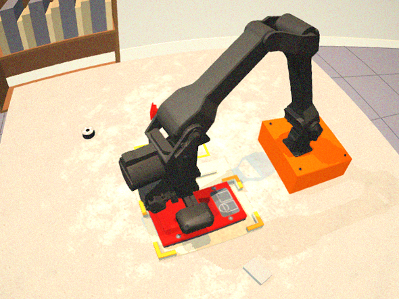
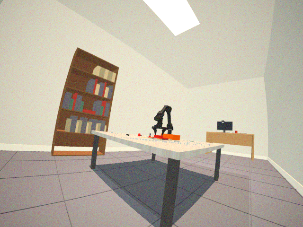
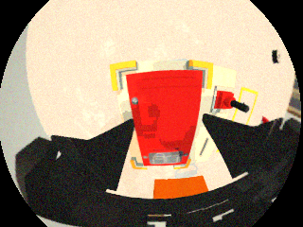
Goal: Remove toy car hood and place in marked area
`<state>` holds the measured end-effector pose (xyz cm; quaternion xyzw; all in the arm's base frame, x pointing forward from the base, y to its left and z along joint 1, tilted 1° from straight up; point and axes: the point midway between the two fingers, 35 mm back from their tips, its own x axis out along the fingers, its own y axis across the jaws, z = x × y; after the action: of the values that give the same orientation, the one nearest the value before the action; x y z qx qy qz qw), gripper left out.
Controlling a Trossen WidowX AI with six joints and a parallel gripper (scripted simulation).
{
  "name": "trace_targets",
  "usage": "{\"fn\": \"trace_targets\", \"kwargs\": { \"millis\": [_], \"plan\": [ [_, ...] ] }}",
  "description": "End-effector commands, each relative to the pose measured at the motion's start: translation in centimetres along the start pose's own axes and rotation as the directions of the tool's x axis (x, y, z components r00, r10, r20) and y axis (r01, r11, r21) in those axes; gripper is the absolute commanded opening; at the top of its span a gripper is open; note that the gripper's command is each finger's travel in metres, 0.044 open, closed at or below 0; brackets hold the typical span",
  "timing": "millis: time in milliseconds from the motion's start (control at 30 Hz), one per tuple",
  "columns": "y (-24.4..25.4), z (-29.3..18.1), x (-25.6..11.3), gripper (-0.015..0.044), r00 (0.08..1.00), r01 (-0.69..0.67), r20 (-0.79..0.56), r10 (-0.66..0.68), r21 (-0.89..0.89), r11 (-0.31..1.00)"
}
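Note:
The toy car (image 1: 237, 215) (image 2: 157, 136) (image 3: 166, 109) is a flat red body with silvery screws and a grey panel at one end. It lies between yellow and orange corner brackets. I cannot tell the hood's edges apart from the red body. My gripper (image 1: 173, 211) (image 2: 159, 133) (image 3: 169, 119) is open and empty, low over the car, with its fingertips at the car's two long sides in the wrist view. The marked area (image 1: 206, 149) (image 3: 249, 90) is a thin yellow outline beside the car, partly hidden by the arm in the top view.
A red block with a black peg (image 3: 224, 99) stands between car and outline. A small red piece (image 1: 154, 111) (image 3: 265, 120) lies beyond the outline. A black-and-white wheel (image 1: 88, 132) (image 3: 276, 56) lies farther off. The orange base (image 1: 318, 165) (image 3: 181, 187) carries the arm. A grey tile (image 1: 257, 270) lies in front.

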<state>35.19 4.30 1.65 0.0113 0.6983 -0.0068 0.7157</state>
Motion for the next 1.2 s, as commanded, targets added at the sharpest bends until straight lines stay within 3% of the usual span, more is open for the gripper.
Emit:
{"fn": "trace_targets", "kwargs": {
  "millis": [0, 833, 933, 1167],
  "plan": [
    [-0.1, -0.1, 0.4, 0.044, 1.0, 0.004, -0.005, -0.004, 0.004, 1.0],
    [-0.1, -0.1, 1.6, 0.044, 1.0, 0.004, -0.005, -0.004, 0.004, 1.0],
    [0.0, 0.0, 1.3, 0.0361, 1.0, 0.0, 0.0, 0.0, 0.0, 1.0],
    [0.0, 0.0, 1.3, 0.0315, 1.0, 0.0, 0.0, 0.0, 0.0, 1.0]
  ]
}}
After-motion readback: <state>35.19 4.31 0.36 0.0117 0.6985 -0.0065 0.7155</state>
